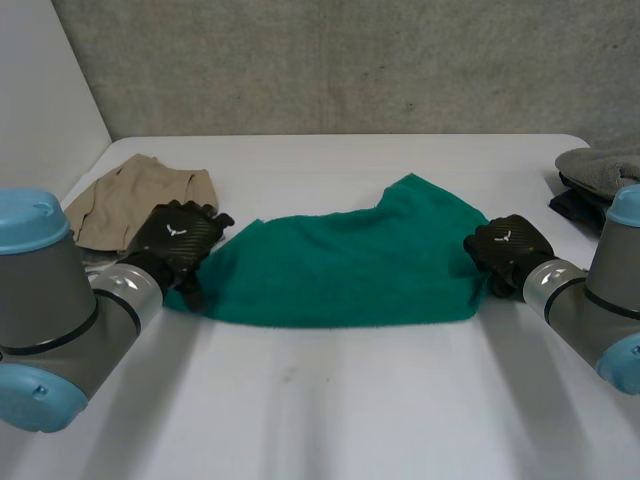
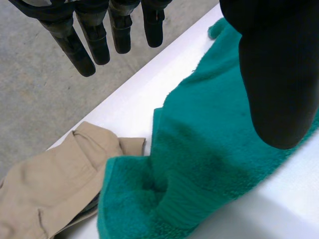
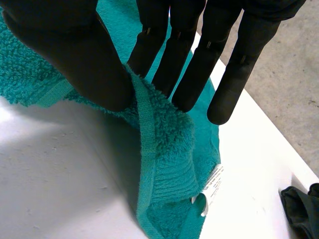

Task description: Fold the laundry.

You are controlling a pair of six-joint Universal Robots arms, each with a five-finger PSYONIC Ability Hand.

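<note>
I see the teal towel [image 1: 350,265] lying rumpled across the middle of the frame on the white table [image 1: 330,400], with my left hand [image 1: 178,240] at its left end, fingers straight and spread, gripping nothing. My right hand [image 1: 508,250] pinches the towel's hemmed right edge between thumb and straight fingers. A tan garment [image 1: 125,195] lies at middle left, and a grey clothes pile [image 1: 600,170] sits at the right edge.
</note>
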